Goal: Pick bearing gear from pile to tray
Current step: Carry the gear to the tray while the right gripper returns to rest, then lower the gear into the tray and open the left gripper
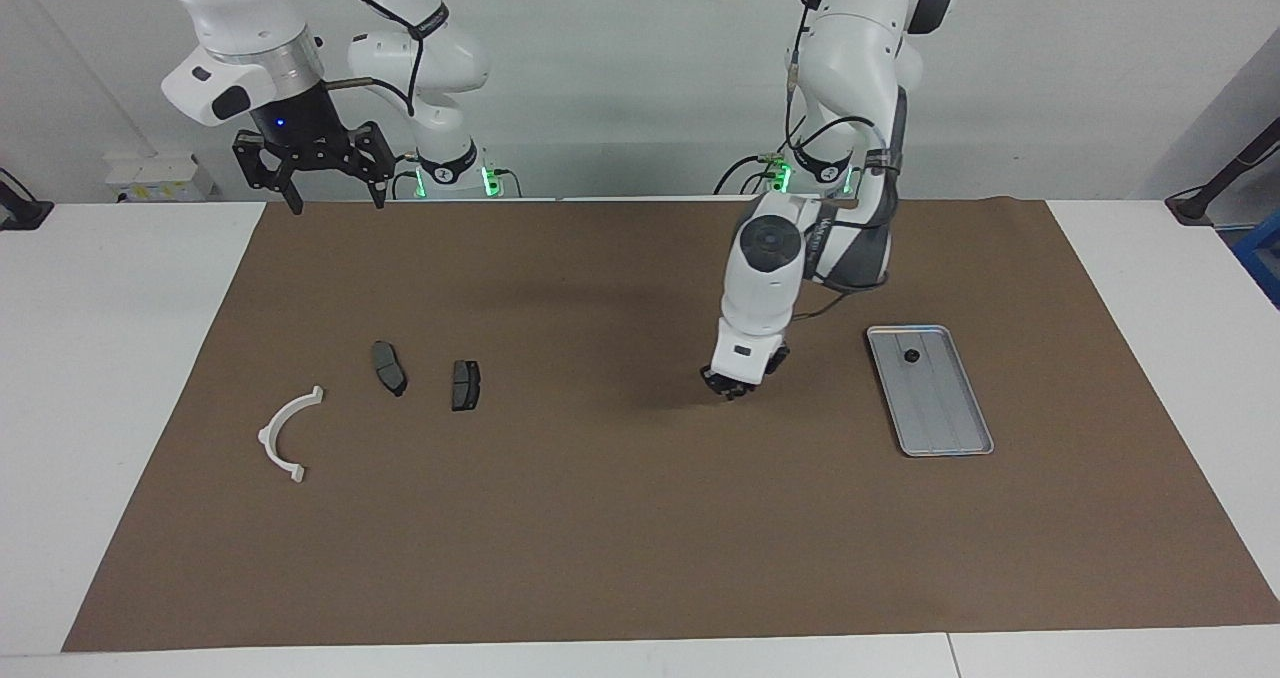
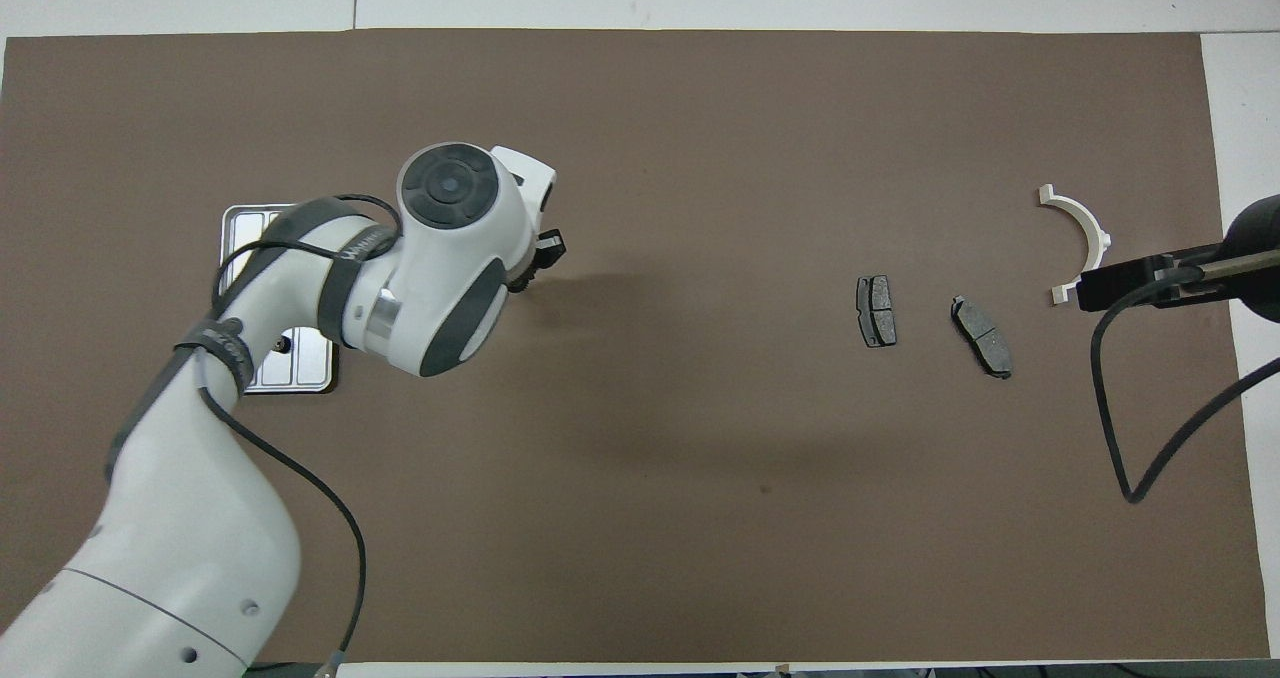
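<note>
The silver tray (image 1: pixel 945 423) lies on the brown mat toward the left arm's end, with one small black round piece (image 1: pixel 912 356) in it. In the overhead view the tray (image 2: pixel 245 230) is mostly covered by the left arm. The pile's other parts lie toward the right arm's end: a white half-ring arc (image 1: pixel 288 434) (image 2: pixel 1083 234) and two dark grey pads (image 1: pixel 390 368) (image 1: pixel 466 385) (image 2: pixel 876 310) (image 2: pixel 982 336). My left gripper (image 1: pixel 733 386) (image 2: pixel 530 263) hangs low over bare mat beside the tray. My right gripper (image 1: pixel 337 196) (image 2: pixel 1130 286) is open and empty, raised above the mat's edge near its base.
The brown mat (image 1: pixel 640 518) covers most of the white table (image 1: pixel 120 378). A black cable (image 2: pixel 1110 398) hangs from the right arm over the mat near the pads.
</note>
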